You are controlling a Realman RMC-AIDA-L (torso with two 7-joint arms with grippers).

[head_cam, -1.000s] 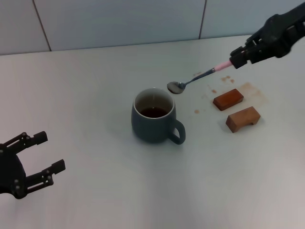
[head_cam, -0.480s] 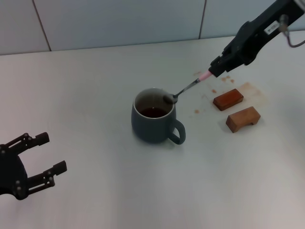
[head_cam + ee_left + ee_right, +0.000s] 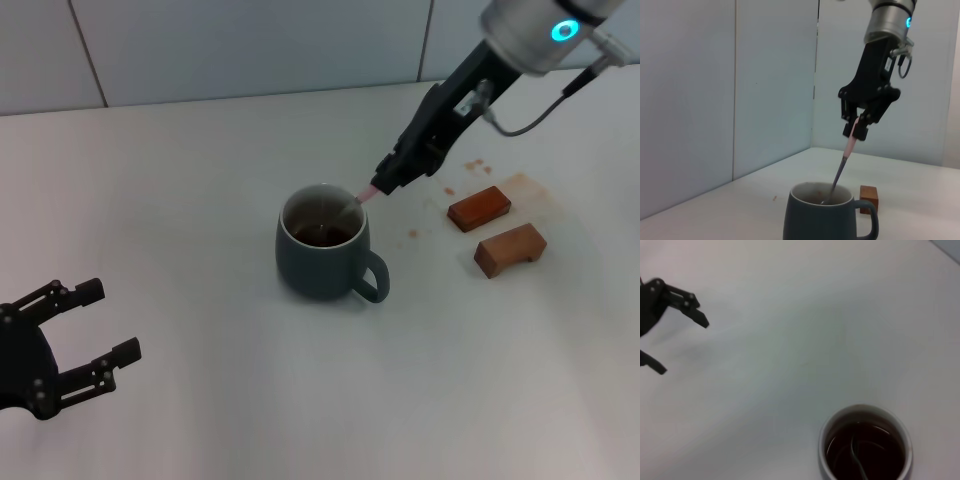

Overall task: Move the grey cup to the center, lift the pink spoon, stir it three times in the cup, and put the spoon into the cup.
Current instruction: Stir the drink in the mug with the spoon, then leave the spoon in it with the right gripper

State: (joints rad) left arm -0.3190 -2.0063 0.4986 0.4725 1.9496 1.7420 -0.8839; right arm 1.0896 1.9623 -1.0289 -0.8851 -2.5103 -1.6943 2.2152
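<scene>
White table (image 3: 200, 180) bears brown stains (image 3: 470, 168); grey-white panel wall (image 3: 250, 45) behind.

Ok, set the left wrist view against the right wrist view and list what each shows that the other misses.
Only the left wrist view shows the right end effector shut on the pink spoon's handle, a wooden block, the grey cup's handle and the wall behind. Only the right wrist view shows the open left end effector parked farther off, the brown liquid from above and the spoon's bowl sunk in it. Both show the cup on the white table with the spoon inside.
</scene>
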